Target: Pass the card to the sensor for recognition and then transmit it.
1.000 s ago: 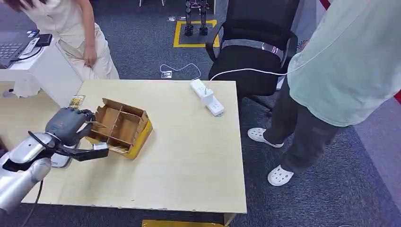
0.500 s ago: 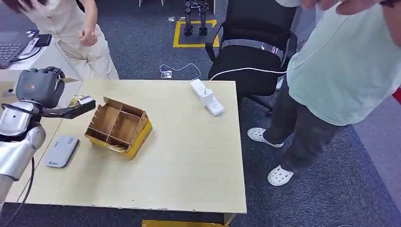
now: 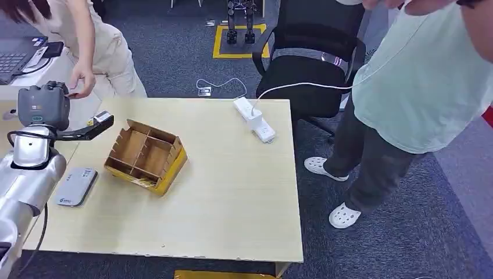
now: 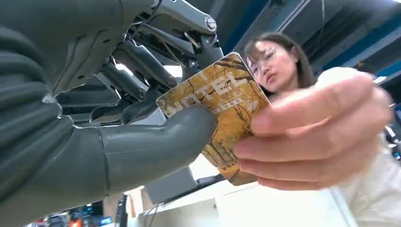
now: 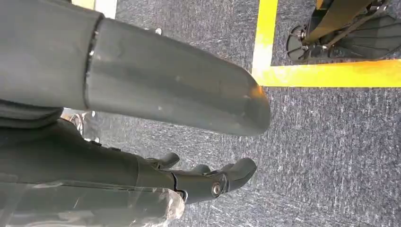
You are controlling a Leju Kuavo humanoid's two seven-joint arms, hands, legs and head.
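Note:
My left hand (image 3: pixel 43 105) is raised above the table's far left corner. It pinches a yellow card (image 4: pixel 222 104) with a tree picture between its thumb (image 4: pixel 156 146) and its fingers. A person at the far left grips the card's other end with their fingers (image 4: pixel 312 127); their hand (image 3: pixel 82 79) is right at mine. The grey flat sensor (image 3: pixel 74 186) lies on the table (image 3: pixel 232 192) near its left edge, below my forearm. My right hand (image 5: pixel 142 94) hangs over the carpet with its fingers (image 5: pixel 213 182) apart and holds nothing.
A cardboard box with compartments (image 3: pixel 148 156) stands just right of the sensor. A white power strip (image 3: pixel 254 119) lies at the table's far edge. A black office chair (image 3: pixel 314 52) stands behind it, and a second person (image 3: pixel 418 87) stands close at the right.
My left hand rose from beside the box and sensor to the table's far left corner. The person on the left reached in and took hold of the card.

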